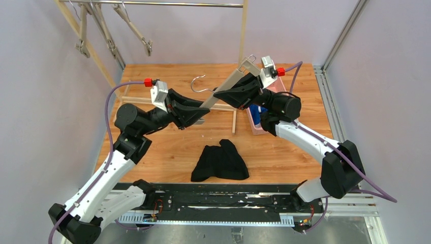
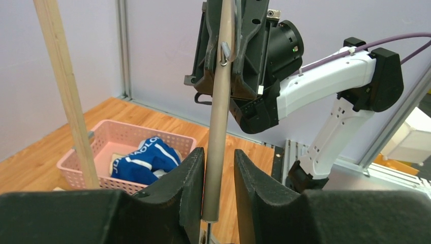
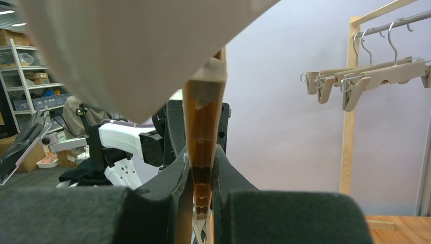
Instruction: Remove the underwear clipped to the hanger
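The pale wooden clip hanger (image 1: 231, 80) slants in mid-air with no cloth visible on it. The right gripper (image 1: 221, 94) is clamped on its upper part, and the left gripper (image 1: 199, 115) sits astride its lower end, jaws slightly apart. The plain black cloth briefs (image 1: 221, 161) lie on the wooden tabletop (image 1: 167, 147) below, between both arms, and the bright blue briefs (image 2: 145, 160) sit in the pink plastic basket (image 2: 122, 133).

Top external: fixed high at near edge, tilted down and forward across wooden desk (image 1: 284, 152), wide enough for whole rig plus rack (image 1: 162, 4) at far end. Left wrist: sits behind left claw (image 2: 218, 157), very near hanger (image 2: 220, 101), facing right arm (image 2: 325, 76) and pink basket (image 2: 127, 133). Right wrist: behind right claw (image 3: 202, 168), tight on same hanger, facing left arm (image 3: 122, 140), rack at right. Hanger common to all three views; wrist cameras face each other.
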`<move>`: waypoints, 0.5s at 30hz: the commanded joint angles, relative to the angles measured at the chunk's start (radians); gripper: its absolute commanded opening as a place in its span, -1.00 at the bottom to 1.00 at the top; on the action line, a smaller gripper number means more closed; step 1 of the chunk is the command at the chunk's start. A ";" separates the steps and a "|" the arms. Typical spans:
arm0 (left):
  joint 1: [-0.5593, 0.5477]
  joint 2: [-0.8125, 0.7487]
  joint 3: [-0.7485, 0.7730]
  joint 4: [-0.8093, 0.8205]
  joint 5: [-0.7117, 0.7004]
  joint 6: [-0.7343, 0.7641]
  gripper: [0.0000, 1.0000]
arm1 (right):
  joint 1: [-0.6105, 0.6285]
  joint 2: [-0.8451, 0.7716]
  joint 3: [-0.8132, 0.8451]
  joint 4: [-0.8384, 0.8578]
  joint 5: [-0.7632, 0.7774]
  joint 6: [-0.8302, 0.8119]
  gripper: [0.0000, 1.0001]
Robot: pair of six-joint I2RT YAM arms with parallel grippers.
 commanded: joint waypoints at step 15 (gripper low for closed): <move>-0.003 -0.033 0.017 0.022 0.003 -0.015 -1.00 | 0.012 -0.033 -0.020 0.018 0.009 -0.016 -0.22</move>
